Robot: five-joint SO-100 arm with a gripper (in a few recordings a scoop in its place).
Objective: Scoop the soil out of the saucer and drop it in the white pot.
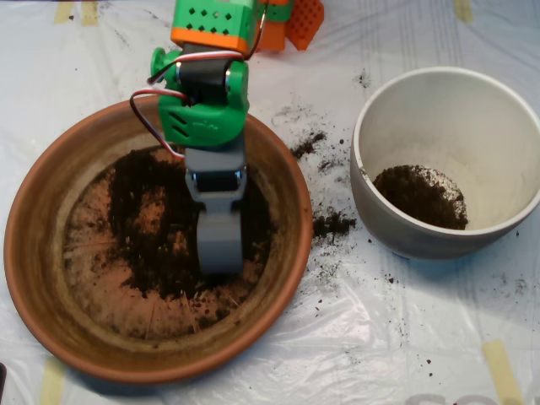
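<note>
Tool (221, 253) in soil (148, 228), mid-saucer (38, 253).

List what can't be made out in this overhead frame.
- Soil under the scoop: hidden by the scoop body, so any load in it can't be seen.
- Arm base: cut off by the top edge.
- Floor of the white pot: partly hidden by its near wall and the soil pile inside, so the pile's depth is unclear.
- Saucer rim behind the arm: covered by the green joint.
</note>
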